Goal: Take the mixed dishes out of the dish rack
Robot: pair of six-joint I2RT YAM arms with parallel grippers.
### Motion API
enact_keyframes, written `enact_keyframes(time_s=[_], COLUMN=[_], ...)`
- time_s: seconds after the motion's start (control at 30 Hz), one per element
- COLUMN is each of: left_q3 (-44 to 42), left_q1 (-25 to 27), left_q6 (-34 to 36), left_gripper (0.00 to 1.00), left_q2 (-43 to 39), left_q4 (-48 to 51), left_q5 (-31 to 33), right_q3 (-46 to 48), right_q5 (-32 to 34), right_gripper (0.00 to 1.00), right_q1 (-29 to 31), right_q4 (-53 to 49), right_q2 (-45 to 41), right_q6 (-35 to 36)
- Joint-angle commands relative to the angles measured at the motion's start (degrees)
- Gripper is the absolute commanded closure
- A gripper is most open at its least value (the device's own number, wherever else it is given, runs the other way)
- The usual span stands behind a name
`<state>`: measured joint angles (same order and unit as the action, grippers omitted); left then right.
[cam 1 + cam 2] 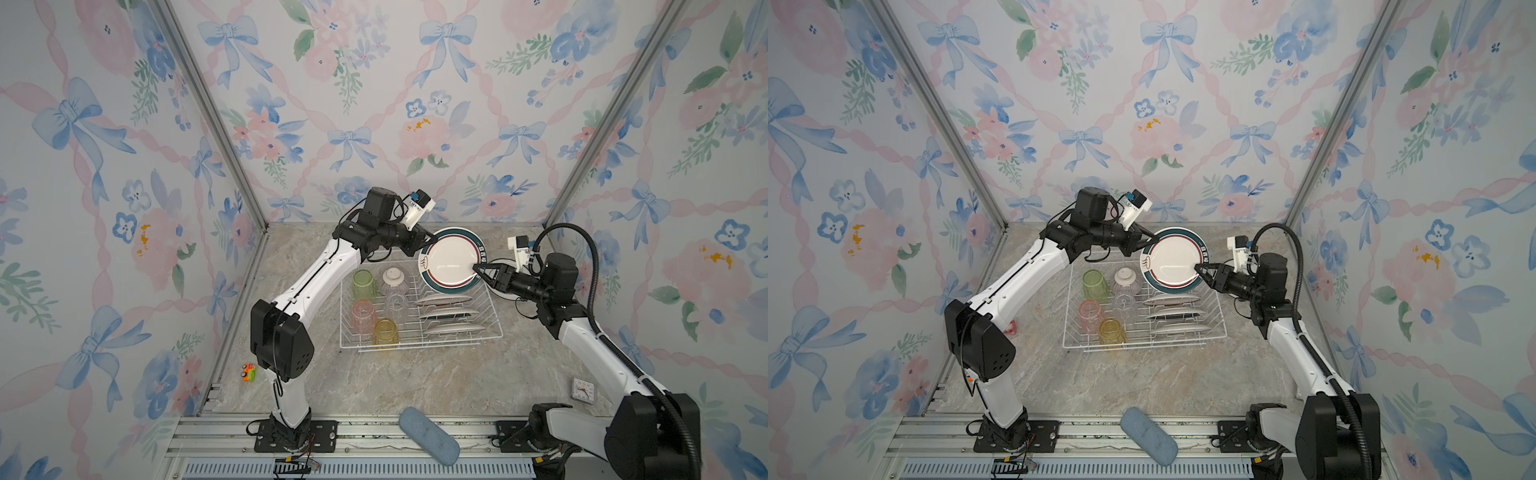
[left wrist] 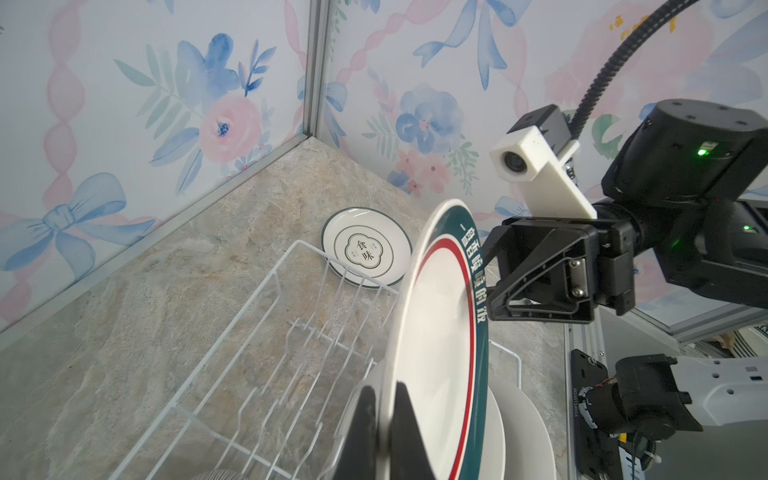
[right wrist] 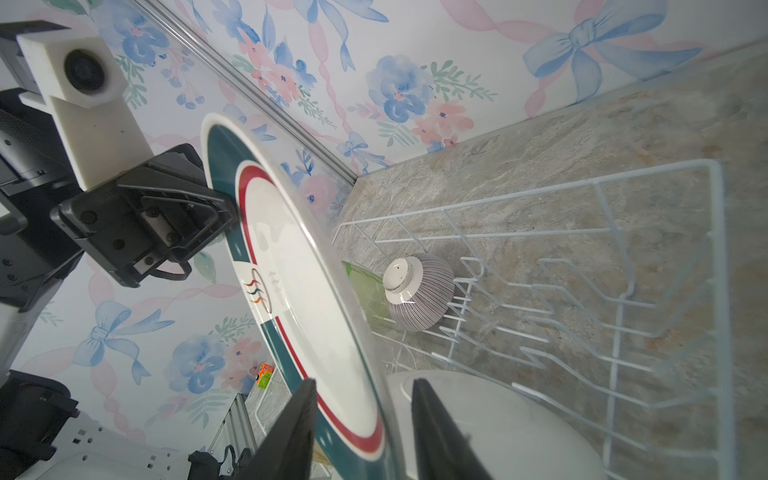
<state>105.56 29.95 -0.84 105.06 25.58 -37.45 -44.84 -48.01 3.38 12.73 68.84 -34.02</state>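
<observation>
The blue pad [image 1: 429, 435] lies on the front rail [image 1: 374, 432], well apart from both grippers. The green-rimmed plate [image 1: 451, 262] stands on edge in the air between the grippers, above the far end of the dish rack [image 1: 341, 311]. The left gripper [image 1: 432, 241], on a left arm [image 1: 316, 274] bent at the elbow and stretched over the rack, is clamped on one side of the rim, while the right gripper [image 1: 478, 268], its wrist level and pointing inward, straddles the opposite side with jaws parted, not pinching. Below them three plates [image 1: 448, 313] lean in its slots, with four tumblers [image 1: 363, 316] and an upturned bowl [image 1: 394, 280] beside them.
</observation>
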Motion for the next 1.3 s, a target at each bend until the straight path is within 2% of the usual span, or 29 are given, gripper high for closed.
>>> enact_keyframes(time_s=[0.0,0.13,0.23,0.47,0.57,0.7,0.8,0.97,1.07,1.13,1.27], left_q3=[-0.91,-1.82,-2.77,-4.28,-4.91,-6.96,-8.87,-12.33,-16.62,-20.49,-28.43], left_q1=[-0.47,-0.73,-1.06,-1.4,-1.38,-1.3,-1.5,-3.13,-3.06,-2.47,0.85], left_q6=[-2.23,-2.89,-3.37,-3.73,-3.47,-2.18,-0.65,0.88,1.43,1.22,1.13], left_gripper=[1.0,1.0,1.0,1.0,1.0,0.78,0.69,0.63,0.62,0.62,0.61], left_q2=[-1.35,-1.42,-1.52,-1.81,-2.16,-4.26,-7.22,-12.47,-15.7,-17.98,-21.59], left_q4=[-4.44,-5.54,-6.68,-8.09,-8.1,-8.18,-8.1,-7.94,-7.92,-7.87,-7.92], left_q5=[-3.91,-4.68,-5.21,-5.67,-5.03,-0.87,3.58,9.43,13.35,15.99,24.73], right_q3=[0.48,0.69,0.61,0.2,-0.22,-0.86,-1.87,-2.72,-3.89,-4.54,-5.54], right_q5=[-0.55,-1.12,-1.2,-0.99,-0.89,-0.18,0.36,0.63,1.66,2.04,7.78], right_gripper=[0.63,0.78,0.83,0.99,1.0,1.0,1.0,1.0,1.0,1.0,1.0], right_q1=[0.83,1.21,1.54,1.97,1.98,1.85,0.75,-4.06,-9.59,-14.05,-21.53], right_q4=[3.96,6.39,6.58,6.09,5.64,4.27,2.1,0.12,-3.44,-5.96,-10.86], right_q2=[0.92,1.82,1.95,1.91,1.89,1.56,1.69,1.74,1.34,1.26,2.34], right_q6=[-1.4,-4.18,-4.39,-4.39,-4.35,-4.26,-3.89,-5.18,-5.3,-5.35,-3.21])
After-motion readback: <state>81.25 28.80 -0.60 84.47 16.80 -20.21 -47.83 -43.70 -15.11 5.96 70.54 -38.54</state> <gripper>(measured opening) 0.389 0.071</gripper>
